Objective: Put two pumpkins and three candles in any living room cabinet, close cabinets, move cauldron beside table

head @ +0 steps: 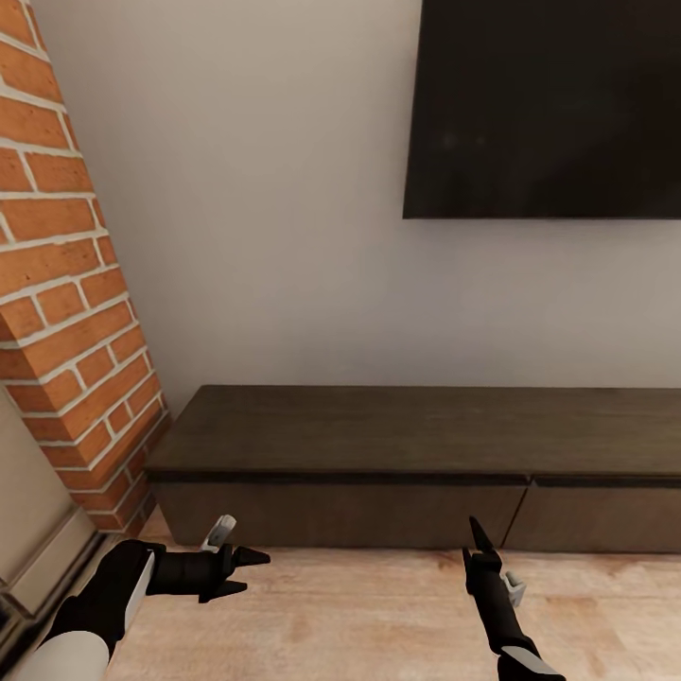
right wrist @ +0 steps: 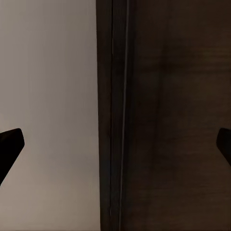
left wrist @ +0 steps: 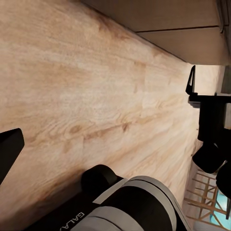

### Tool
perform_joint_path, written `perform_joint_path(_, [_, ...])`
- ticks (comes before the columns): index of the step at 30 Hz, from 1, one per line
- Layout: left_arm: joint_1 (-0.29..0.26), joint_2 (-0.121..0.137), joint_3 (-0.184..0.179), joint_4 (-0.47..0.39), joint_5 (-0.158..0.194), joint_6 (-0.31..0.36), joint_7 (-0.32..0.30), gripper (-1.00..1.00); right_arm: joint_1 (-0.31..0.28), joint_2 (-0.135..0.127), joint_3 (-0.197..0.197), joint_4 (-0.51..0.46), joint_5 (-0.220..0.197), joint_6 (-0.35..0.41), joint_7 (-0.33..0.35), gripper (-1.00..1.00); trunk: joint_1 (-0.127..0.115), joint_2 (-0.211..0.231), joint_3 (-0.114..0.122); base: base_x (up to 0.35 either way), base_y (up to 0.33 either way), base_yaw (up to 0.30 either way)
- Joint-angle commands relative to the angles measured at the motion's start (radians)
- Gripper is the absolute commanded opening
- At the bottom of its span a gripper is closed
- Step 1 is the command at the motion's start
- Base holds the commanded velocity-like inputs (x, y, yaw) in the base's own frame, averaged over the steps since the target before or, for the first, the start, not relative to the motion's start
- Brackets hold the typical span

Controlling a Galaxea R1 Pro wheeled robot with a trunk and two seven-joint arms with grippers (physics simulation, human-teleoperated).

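Two arms: both reach forward low over the pale wooden floor (head: 359, 615), in front of the cabinet (head: 416, 430).
Cabinet: long, low, dark brown, against the white wall (head: 284, 236); its front panels look closed, with a seam between two fronts toward its right end; flat top bare.
Left gripper (head: 248, 572): points sideways toward the right arm, jaws spread, nothing between them.
Right gripper (head: 478, 536): points at the cabinet front, near the seam; in the right wrist view the two tips sit far apart, released, holding nothing.
Surroundings: brick column (head: 71, 312) at the cabinet's left end; dark screen (head: 544, 109) on the wall above.
Risk: the right jaws are close to the front panel; pushing forward could ram it rather than catch an edge to pull.
Risk: the arms sit near each other, so a sideways sweep could make them collide.
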Motion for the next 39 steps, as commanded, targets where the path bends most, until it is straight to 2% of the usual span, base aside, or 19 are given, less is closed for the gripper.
perform_joint_path(1, [0.000, 0.000, 0.000, 0.000, 0.000, 0.000, 0.000, 1.00, 0.000, 0.000, 0.000, 0.000, 0.000, 0.000, 0.000, 1.00, 0.000, 0.000, 0.000, 0.031, 0.000, 0.000])
perform_joint_path(5, [0.000, 0.000, 0.000, 0.000, 0.000, 0.000, -0.011, 1.00, 0.000, 0.000, 0.000, 0.000, 0.000, -0.001, 0.000, 1.00, 0.000, 0.000, 0.000, 0.013, 0.000, 0.000])
perform_joint_path(9, [0.000, 0.001, -0.001, 0.000, -0.004, 0.000, -0.078, 1.00, 0.000, 0.000, -0.001, 0.000, 0.000, -0.001, 0.000, 1.00, 0.008, -0.014, -0.006, 0.003, 0.000, 0.000])
perform_joint_path(13, [0.000, 0.001, -0.001, 0.000, -0.008, 0.000, -0.108, 1.00, 0.000, 0.001, -0.001, 0.000, -0.001, 0.000, 0.000, 1.00, 0.008, -0.014, -0.006, 0.000, 0.000, 0.000])
perform_joint_path(25, [0.000, 0.001, -0.002, 0.001, -0.008, 0.000, -0.115, 1.00, 0.000, 0.001, -0.001, 0.000, -0.002, 0.001, 0.002, 1.00, 0.008, -0.014, -0.006, 0.004, 0.000, 0.000])
perform_joint_path(39, [0.000, 0.001, -0.003, 0.001, -0.008, 0.000, -0.115, 1.00, 0.000, 0.002, -0.001, 0.000, -0.002, 0.001, 0.003, 1.00, 0.008, -0.014, -0.006, 0.167, 0.000, 0.000])
